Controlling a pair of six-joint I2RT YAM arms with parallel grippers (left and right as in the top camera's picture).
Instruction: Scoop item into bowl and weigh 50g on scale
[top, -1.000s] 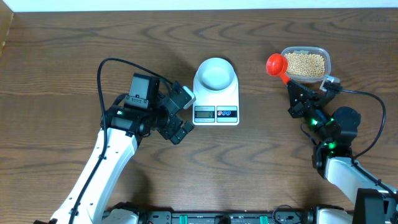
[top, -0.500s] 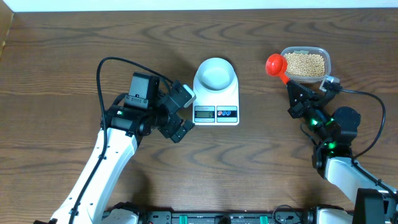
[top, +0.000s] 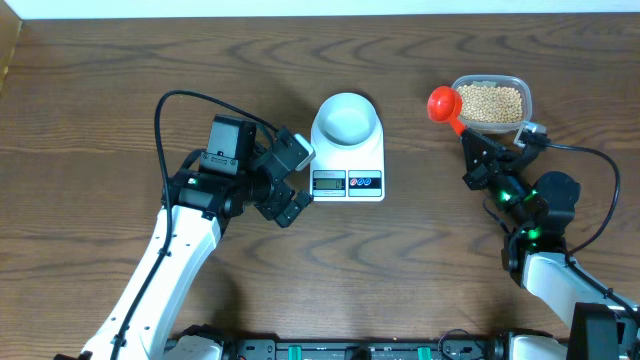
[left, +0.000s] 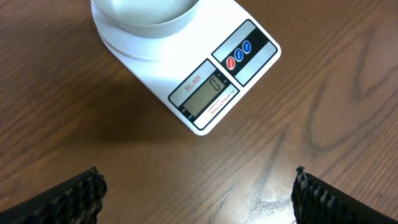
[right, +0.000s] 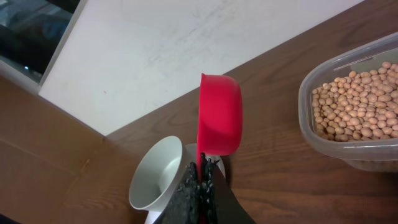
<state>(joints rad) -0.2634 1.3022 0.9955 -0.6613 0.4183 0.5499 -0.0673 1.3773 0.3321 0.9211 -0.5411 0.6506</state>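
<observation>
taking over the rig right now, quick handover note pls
Grippers: left gripper open and empty, hovering by the front-left corner of the scale. Right gripper shut on the handle of the red scoop.
Things: pale bowl sits on the scale and looks empty. Beans are in the clear tub, far right; scoop cup is just left of it, no beans seen in it.
Done: bowl placed, scoop in hand.
Left: scoop beans, tip into bowl, check the weight. Display reads 0.

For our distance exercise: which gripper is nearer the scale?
Left. The left gripper sits just left of the scale; the right gripper is far right, beside the tub.
</observation>
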